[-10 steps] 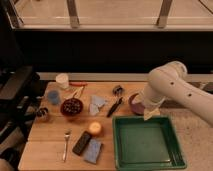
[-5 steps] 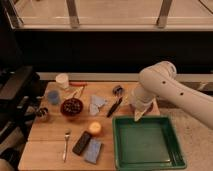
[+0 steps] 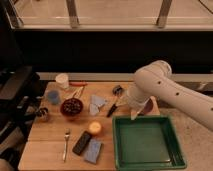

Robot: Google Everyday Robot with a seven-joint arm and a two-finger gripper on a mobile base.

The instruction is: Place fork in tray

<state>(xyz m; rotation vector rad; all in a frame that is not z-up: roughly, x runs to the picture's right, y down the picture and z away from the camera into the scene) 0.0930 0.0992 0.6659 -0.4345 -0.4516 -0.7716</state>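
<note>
The silvery fork (image 3: 66, 144) lies on the wooden table (image 3: 50, 131) near its front left, tines toward the back. The green tray (image 3: 148, 144) sits at the front right and holds nothing. My white arm (image 3: 165, 90) reaches in from the right. The gripper (image 3: 134, 113) hangs at its end just above the tray's back left corner, well right of the fork and apart from it.
Left of the tray lie an orange ball (image 3: 94, 128), a black flat object (image 3: 82, 143) and a blue sponge (image 3: 93, 150). Further back are a dark bowl (image 3: 72, 106), a crumpled cloth (image 3: 97, 103), a black-handled utensil (image 3: 114, 106), a red-handled utensil (image 3: 77, 83), a white cup (image 3: 62, 80) and a blue cup (image 3: 53, 96).
The arm has swung left, bringing the gripper from over the middle of the tray's back edge toward its back left corner. The fork has not moved.
</note>
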